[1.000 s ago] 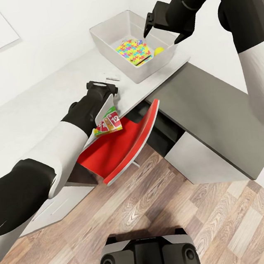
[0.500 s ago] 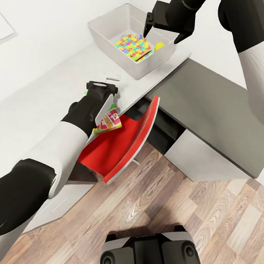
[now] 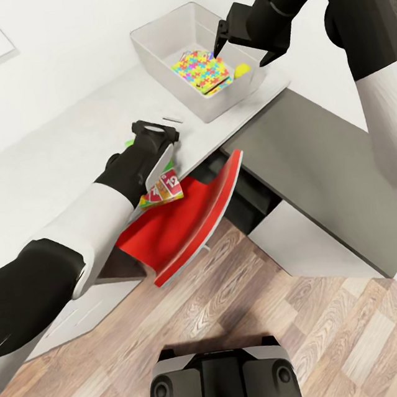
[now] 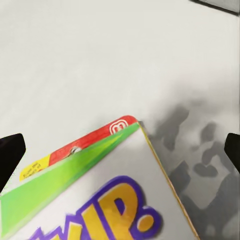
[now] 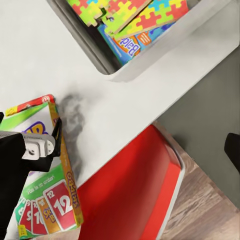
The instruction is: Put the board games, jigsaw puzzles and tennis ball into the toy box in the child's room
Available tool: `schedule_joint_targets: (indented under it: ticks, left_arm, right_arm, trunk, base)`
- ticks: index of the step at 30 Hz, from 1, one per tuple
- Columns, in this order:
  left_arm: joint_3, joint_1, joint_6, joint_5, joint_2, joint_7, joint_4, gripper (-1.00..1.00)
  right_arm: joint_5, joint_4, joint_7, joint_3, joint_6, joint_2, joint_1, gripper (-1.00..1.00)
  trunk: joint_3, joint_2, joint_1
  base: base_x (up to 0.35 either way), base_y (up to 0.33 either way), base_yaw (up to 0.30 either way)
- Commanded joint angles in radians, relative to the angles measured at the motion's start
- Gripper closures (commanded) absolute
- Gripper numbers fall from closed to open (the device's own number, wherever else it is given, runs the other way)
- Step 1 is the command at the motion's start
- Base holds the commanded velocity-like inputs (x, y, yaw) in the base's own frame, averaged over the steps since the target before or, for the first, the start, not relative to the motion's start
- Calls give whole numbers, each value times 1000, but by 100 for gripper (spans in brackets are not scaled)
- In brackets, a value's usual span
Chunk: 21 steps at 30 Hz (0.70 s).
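Observation:
My left gripper (image 3: 155,143) is open above a board game (image 3: 165,189), a green and white box with red number cards that hangs over the front edge of the pale table (image 3: 57,170). The left wrist view has that board game (image 4: 100,195) close up below the fingertips (image 4: 11,152). At the table's far end stands the toy box (image 3: 161,59). It holds the jigsaw puzzles (image 3: 202,71), the tennis ball (image 3: 241,70) and a blue board game (image 5: 129,46). Above the box's right rim, my right gripper (image 3: 242,52) hovers open and empty.
A red chair (image 3: 189,221) is tucked under the table edge, right below the game. The dark grey desk top (image 3: 318,157) runs off to the right. A small pale flat item (image 3: 171,119) lies on the table near the left gripper. Wood floor lies in front of my base (image 3: 219,380).
The whole picture has shifted slightly, so the camera moved. My left gripper still hovers open over the game at the table edge, no nearer the toy box. The right gripper stays above the box.

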Motion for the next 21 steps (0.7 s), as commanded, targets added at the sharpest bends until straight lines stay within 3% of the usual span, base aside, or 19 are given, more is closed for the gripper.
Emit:
schedule_joint_targets:
  ticks: [1, 7, 21]
  left_arm:
    - [-16, -1, 2, 11, 0, 11, -1, -100]
    - [-35, -1, 2, 11, 0, 37, -3, -100]
    - [-39, 20, 2, 14, 0, 59, -4, -100]
  right_arm:
    - [-10, 0, -10, 2, 11, -1, -1, -100]
    - [-10, 0, -10, 3, 11, -1, -1, -100]
    - [-11, 1, -9, 3, 12, 1, -1, -100]
  trunk:
    - [-1, -2, 1]
    - [-3, -2, 1]
    - [-11, -2, 1]
  base:
    - [52, 0, 0]
    - [24, 1, 0]
    - [48, 52, 0]
